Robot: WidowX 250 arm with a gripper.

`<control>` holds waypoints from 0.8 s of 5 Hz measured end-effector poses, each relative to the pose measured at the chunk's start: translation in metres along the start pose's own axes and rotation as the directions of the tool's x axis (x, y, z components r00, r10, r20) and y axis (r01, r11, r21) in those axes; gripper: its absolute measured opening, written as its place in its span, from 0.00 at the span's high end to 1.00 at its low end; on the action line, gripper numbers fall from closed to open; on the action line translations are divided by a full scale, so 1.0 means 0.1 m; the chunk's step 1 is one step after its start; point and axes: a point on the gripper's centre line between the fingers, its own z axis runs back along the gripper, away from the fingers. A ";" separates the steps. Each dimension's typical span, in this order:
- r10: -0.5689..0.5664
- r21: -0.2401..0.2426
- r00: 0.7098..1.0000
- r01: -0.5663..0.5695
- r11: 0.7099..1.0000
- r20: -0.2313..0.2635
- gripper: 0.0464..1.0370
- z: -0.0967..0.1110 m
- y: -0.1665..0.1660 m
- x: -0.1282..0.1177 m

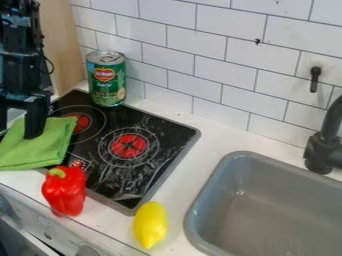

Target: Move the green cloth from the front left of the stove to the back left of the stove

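The black gripper (18, 130) is at the left, with its jaws wide apart. The green cloth (38, 145) is right under the jaws and spreads out to the near side, partly on the black stove (115, 172). The red pepper (65, 192) is just nearer than the cloth. The can (107, 82) stands far back, to the right of the jaws.

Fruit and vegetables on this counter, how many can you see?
2: a red pepper by the near edge of the cooktop, and a yellow lemon between the cooktop and the sink. The green cloth could hide more.
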 end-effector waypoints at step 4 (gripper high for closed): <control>-0.015 -0.055 0.999 0.017 0.998 0.047 0.04 -0.13 0.06 0.23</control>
